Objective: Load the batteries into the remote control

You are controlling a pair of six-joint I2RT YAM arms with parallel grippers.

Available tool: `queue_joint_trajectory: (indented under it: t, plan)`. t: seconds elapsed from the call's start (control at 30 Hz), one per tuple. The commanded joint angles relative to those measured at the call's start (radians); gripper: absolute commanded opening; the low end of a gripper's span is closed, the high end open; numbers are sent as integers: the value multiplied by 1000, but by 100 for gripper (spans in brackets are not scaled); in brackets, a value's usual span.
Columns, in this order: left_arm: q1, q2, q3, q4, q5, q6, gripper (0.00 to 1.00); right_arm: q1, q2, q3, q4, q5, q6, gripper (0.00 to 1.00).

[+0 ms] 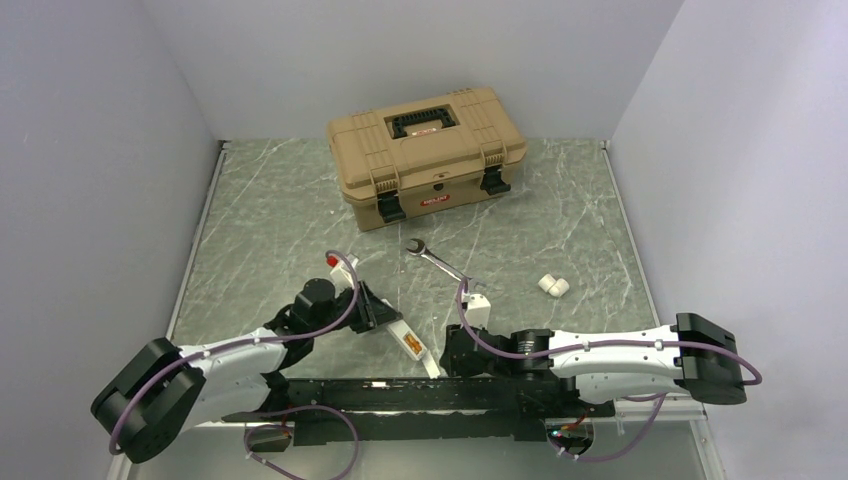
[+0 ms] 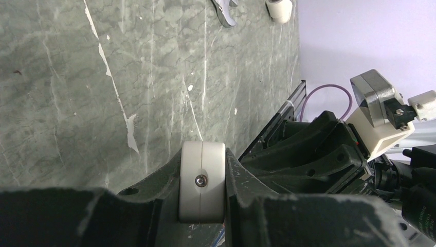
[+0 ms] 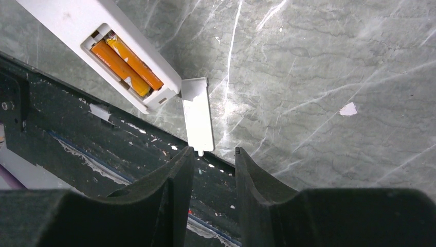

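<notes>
Right gripper [image 3: 213, 157]: fingers parted by a narrow gap, holding nothing, poised above the black rail [image 3: 77, 134]. Just beyond lies the battery cover [image 3: 198, 116], loose and flat, its corner at the end of the remote control [image 3: 72, 18]. The remote is held tilted, recess-up, at the table's near edge, two orange batteries [image 3: 123, 64] seated. The left gripper [image 2: 202, 206] clamps its other end. We judge the cover is not yet fitted. We advise opening wider, pinching its long edges and sliding it on level.

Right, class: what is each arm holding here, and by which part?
The left gripper clamps the remote control between its fingers, at the end opposite the battery recess. The right gripper holds nothing.
</notes>
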Motion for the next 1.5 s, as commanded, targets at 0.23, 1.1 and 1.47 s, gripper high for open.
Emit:
queue_joint_trajectory:
  t: [0.23,1.1,1.47]
  plan:
    - [-22,60,26,140,-7,-22,0,-2,-19,-5,0,24,13,38]
    - [-25,143,-20,204,-53,-26,0,-2,-1,13,-10,28,2,38]
    - [-25,161,-38,220,-59,-24,0,-2,-28,20,-18,24,0,40]
